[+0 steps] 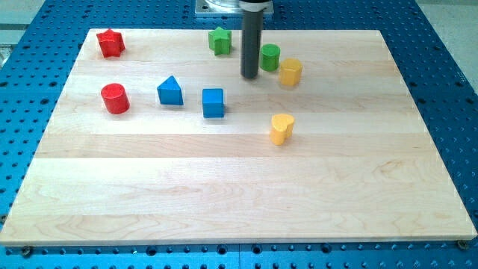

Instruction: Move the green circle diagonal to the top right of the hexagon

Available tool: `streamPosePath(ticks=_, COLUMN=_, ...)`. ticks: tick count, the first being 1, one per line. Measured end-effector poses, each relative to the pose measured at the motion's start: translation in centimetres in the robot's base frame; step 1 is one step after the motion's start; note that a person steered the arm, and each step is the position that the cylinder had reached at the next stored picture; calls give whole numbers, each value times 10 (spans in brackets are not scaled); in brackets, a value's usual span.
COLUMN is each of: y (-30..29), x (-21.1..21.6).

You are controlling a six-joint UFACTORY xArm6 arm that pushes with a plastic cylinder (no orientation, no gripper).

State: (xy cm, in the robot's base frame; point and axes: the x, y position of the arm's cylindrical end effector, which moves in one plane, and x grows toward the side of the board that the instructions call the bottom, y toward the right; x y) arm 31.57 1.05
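Observation:
The green circle [269,57] stands near the view's top, right of centre. The yellow hexagon [290,72] sits just to its lower right, almost touching it. My tip [249,76] is on the board just left of the green circle and slightly below it, a small gap away. The rod rises straight up from there to the view's top edge.
A green star [219,40] lies left of the rod. A yellow heart [281,128] sits below the hexagon. A blue cube [213,102] and a blue triangle [170,91] are left of centre. A red cylinder [115,99] and a red star [110,43] are at the left.

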Motion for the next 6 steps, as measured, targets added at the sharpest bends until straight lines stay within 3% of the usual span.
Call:
streamPosePath(ticks=1, y=11, x=-10)
streamPosePath(ticks=3, y=115, x=-46)
streamPosePath(ticks=6, y=136, x=-52)
